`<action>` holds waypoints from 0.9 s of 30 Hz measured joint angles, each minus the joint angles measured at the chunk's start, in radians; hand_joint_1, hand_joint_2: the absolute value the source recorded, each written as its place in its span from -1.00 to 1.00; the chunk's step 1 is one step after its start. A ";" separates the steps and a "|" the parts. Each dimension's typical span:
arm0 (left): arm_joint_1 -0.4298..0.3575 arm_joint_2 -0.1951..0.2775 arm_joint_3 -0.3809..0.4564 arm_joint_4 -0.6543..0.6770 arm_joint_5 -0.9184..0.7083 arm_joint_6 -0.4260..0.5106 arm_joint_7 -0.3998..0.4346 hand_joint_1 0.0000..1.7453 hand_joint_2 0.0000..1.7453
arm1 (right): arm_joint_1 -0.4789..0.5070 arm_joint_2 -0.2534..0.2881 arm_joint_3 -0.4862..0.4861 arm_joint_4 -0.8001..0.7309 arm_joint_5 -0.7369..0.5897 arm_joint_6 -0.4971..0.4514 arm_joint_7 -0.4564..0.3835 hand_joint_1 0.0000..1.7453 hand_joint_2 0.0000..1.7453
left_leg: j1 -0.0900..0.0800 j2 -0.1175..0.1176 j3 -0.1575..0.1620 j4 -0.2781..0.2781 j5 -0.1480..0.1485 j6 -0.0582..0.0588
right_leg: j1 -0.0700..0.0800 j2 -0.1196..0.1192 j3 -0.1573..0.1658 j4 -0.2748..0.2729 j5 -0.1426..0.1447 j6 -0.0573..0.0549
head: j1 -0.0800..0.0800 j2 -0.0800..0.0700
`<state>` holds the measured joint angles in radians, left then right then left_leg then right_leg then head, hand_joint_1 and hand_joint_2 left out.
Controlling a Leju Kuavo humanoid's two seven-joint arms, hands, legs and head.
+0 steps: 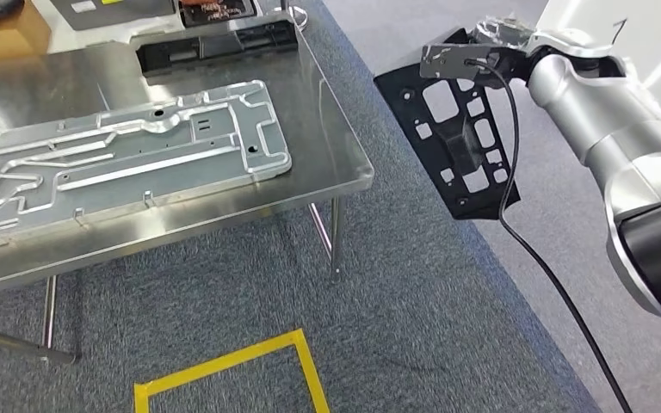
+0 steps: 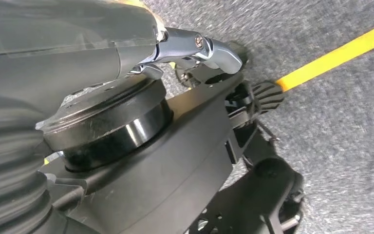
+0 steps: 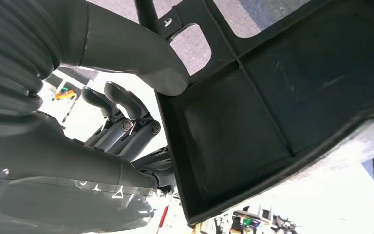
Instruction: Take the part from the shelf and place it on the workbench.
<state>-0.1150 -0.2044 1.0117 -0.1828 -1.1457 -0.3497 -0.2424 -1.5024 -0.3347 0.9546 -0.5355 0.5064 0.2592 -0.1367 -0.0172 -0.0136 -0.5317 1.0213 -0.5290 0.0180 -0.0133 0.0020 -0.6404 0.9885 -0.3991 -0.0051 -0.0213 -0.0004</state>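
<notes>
- The workbench (image 1: 327, 163), a steel table across the upper left of the head view, already carries a long silver stamped panel (image 1: 129, 159); bare steel at its near right corner looks like the likely landing spot.
- The black part (image 1: 456, 138), a flat perforated bracket, hangs in the air at upper right, off the table's edge and over the carpet, presumably mid-carry.
- The right hand (image 3: 141, 97) grasps it by one rim, thumb pressed on one face, fingers behind, so the plate hangs clear below.
- Left hand (image 2: 195, 48): hanging low; whether clenched, I cannot tell.
</notes>
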 joint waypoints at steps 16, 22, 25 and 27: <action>0.004 0.004 0.003 0.000 -0.006 -0.002 0.004 -1.00 1.00 | -0.004 0.009 -0.005 0.006 0.011 0.007 -0.001 1.00 1.00 | 0.020 0.006 -0.031 -0.044 0.085 0.025 | -0.007 0.002 0.057 0.081 -0.087 0.043 | 0.000 0.000; 0.010 0.004 0.003 0.001 -0.003 -0.006 0.006 -1.00 1.00 | -0.006 0.009 -0.005 0.010 0.021 0.022 0.006 1.00 1.00 | 0.014 -0.008 0.037 -0.049 0.035 0.037 | -0.004 0.001 -0.118 0.226 -0.094 0.039 | 0.000 0.000; 0.011 0.004 0.003 0.001 -0.004 -0.010 0.006 -1.00 1.00 | -0.025 0.014 -0.005 0.013 0.038 0.003 0.024 1.00 1.00 | 0.010 -0.013 0.075 -0.050 0.000 0.029 | 0.013 0.000 -0.084 0.039 0.053 0.010 | -0.001 0.000; 0.009 0.004 0.003 0.001 -0.005 -0.013 0.008 -1.00 1.00 | -0.048 0.026 -0.006 0.016 0.054 -0.025 0.037 1.00 1.00 | 0.010 -0.011 0.092 -0.053 -0.015 0.016 | 0.021 0.001 -0.070 0.004 0.073 0.001 | -0.001 0.000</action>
<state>-0.1063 -0.2003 1.0150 -0.1820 -1.1510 -0.3626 -0.2347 -1.5508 -0.3089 0.9489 -0.5199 0.5600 0.2346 -0.0994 -0.0068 -0.0246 -0.4392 0.9684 -0.5438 0.0344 0.0076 0.0032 -0.7109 0.9922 -0.3257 -0.0040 -0.0227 -0.0004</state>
